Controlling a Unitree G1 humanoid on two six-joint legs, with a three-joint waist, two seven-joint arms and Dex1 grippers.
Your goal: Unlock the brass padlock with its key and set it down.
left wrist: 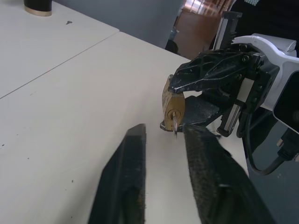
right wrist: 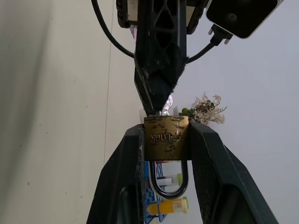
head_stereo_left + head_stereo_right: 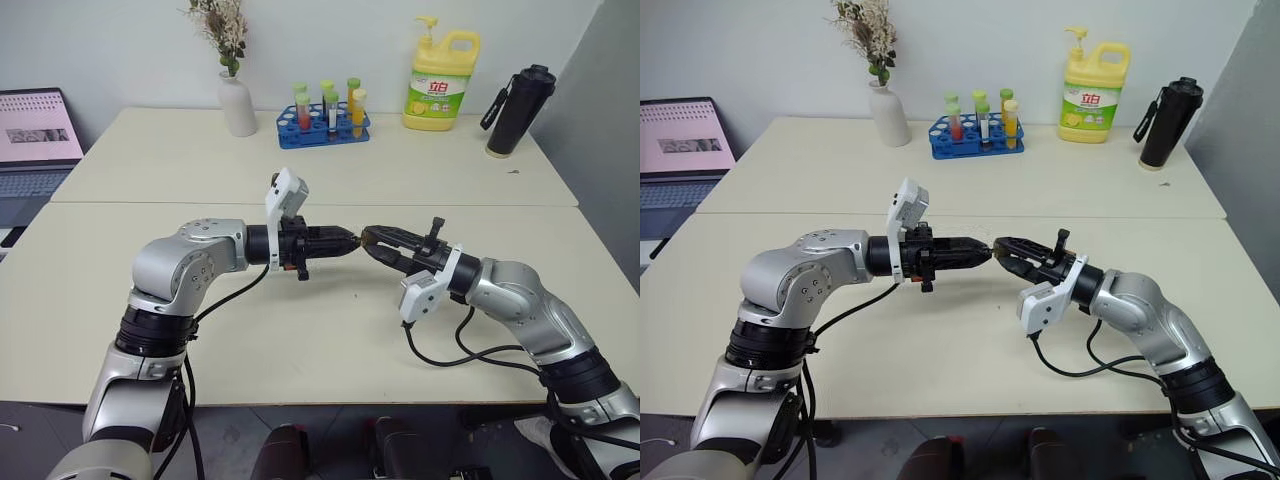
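The brass padlock (image 2: 166, 137) hangs above the table, its body clamped between the fingers of my right gripper (image 2: 166, 130), which is shut on it. Its silvery shackle (image 2: 169, 184) points back toward the right wrist. The key (image 1: 174, 125) sticks out of the keyhole in the padlock's (image 1: 172, 105) bottom face. My left gripper (image 1: 163, 130) meets it head-on with a gap between its fingers; the key's head lies in that gap, close to one finger (image 1: 198, 140). Over the middle of the table the left gripper (image 3: 350, 238) and the right gripper (image 3: 372, 238) are tip to tip.
Along the table's far edge stand a white vase with dried flowers (image 3: 237, 100), a blue rack of test tubes (image 3: 323, 125), a yellow detergent bottle (image 3: 440, 80) and a black bottle (image 3: 518, 110). A laptop (image 3: 35, 140) sits at the far left.
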